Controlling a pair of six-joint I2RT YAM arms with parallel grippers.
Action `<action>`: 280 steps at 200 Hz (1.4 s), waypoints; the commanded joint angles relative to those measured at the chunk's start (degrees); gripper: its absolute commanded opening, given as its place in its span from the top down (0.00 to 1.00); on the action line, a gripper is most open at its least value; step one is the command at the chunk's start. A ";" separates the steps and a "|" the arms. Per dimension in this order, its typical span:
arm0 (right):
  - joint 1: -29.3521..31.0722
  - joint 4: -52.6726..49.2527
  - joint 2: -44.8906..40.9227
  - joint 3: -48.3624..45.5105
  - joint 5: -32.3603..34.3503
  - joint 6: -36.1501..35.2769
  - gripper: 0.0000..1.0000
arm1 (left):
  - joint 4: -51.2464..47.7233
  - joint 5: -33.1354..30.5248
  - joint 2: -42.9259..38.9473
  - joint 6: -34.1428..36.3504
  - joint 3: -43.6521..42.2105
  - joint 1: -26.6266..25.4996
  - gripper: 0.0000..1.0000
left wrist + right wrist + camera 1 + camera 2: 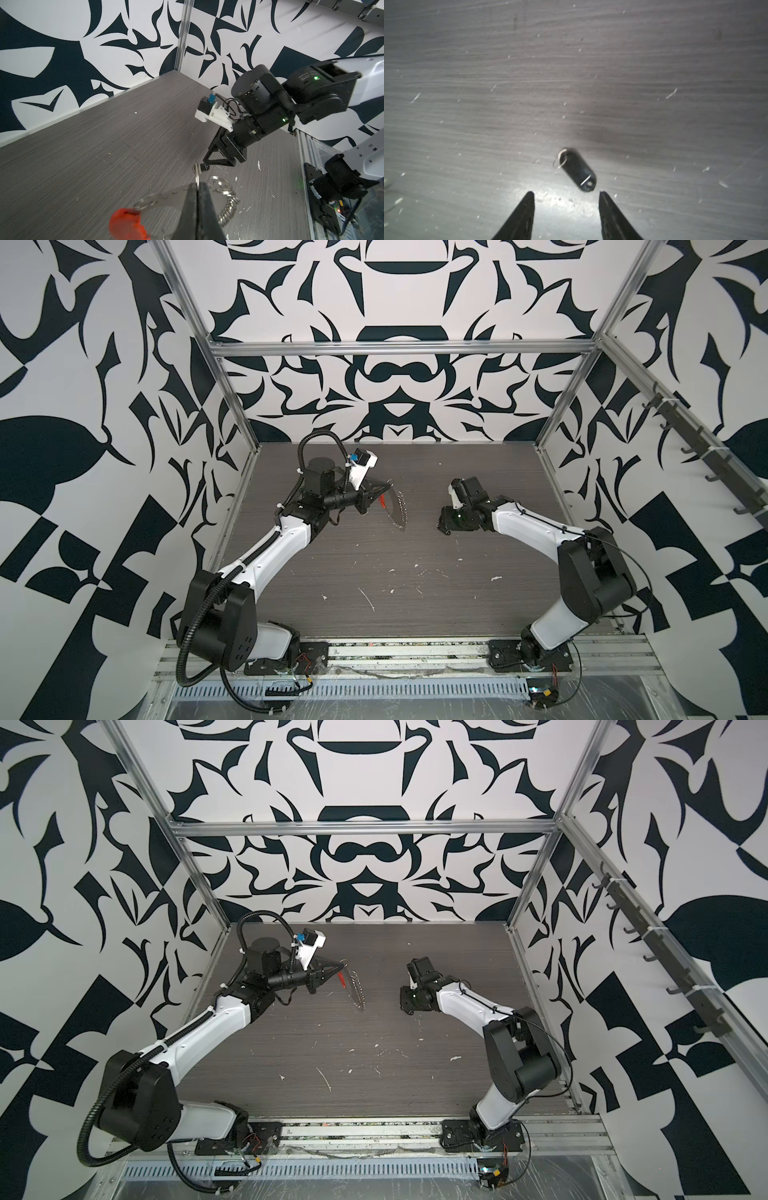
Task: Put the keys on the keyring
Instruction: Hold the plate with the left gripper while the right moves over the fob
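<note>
My left gripper (pixel 384 486) (pixel 198 187) hangs above the table's back left part, shut on the keyring (pixel 197 176), a thin silver ring that pokes out edge-on past the fingertips. From the ring hang a silver link chain (pixel 401 510) (pixel 359 990) and a curved orange-red plastic piece (pixel 126 222) (pixel 382 502). The keys, one small black oblong fob (pixel 578 169) with a tiny wire ring at its far end, lie flat on the table. My right gripper (pixel 566 194) (pixel 444 527) points down just short of the fob, open, with nothing between its fingers. In both top views the fob is hidden.
The dark wood-grain table (pixel 395 572) is flecked with white scratches and specks. Metal frame posts (pixel 232 406) and patterned walls close in the back and both sides. A rail (pixel 395 651) with both arm bases runs along the front edge.
</note>
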 commanded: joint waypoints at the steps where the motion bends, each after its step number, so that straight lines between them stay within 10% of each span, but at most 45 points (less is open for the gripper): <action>1: -1.29 0.96 1.76 0.08 -3.84 0.63 0.40 | -0.27 1.16 -0.17 -0.91 1.73 0.03 1.00; 280: 4.13 19.69 4.65 -9.06 -16.10 7.42 0.35 | -0.74 -0.57 -0.35 0.66 1.28 -1.31 1.00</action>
